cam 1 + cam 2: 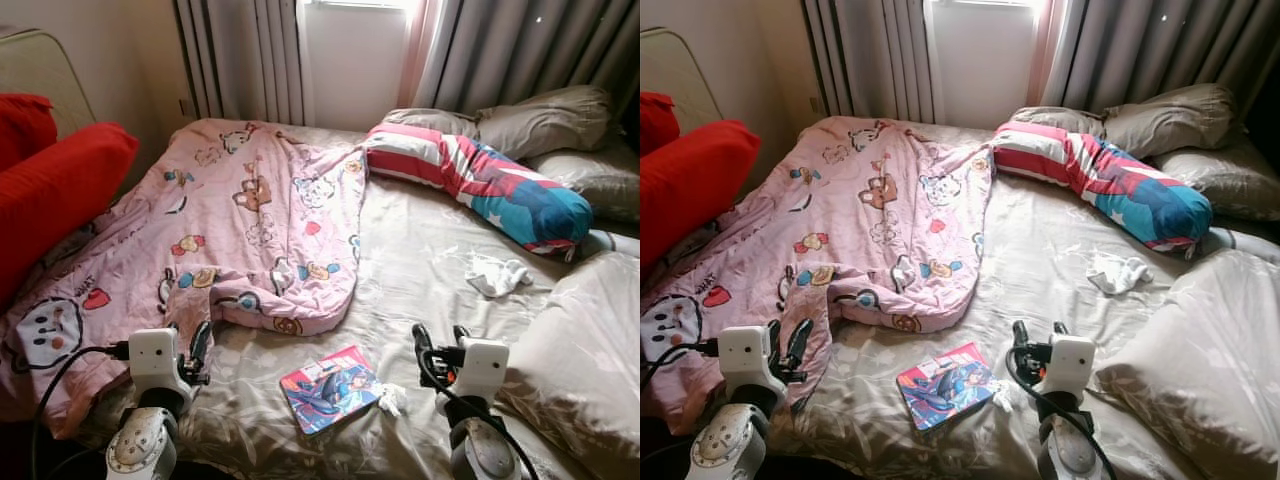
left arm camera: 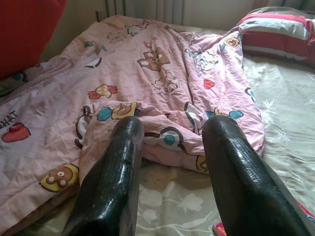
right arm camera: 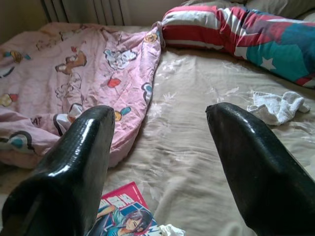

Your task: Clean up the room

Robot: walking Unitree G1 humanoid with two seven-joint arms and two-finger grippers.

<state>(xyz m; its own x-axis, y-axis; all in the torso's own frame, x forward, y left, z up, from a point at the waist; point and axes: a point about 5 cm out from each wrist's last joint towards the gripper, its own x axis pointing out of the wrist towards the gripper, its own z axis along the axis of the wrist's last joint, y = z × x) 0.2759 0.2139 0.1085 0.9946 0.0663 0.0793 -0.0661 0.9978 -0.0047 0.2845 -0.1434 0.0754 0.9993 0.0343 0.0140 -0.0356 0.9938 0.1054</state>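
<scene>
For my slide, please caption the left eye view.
Both open pincers hover over a bed with pink blanket and comic book.

Grey pleated curtains (image 1: 500, 45) are hung beside a bright window (image 1: 355, 55); a cream wall (image 1: 110, 50) is seen left.

Pink quilt (image 1: 855, 215) rumpled on bed (image 1: 1060, 260), comic book (image 1: 943, 385) near edge

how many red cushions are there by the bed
2: a large red cushion at the bed's left edge beside the pink blanket, and a second red cushion behind it, partly cut off; more may be hidden.
</scene>
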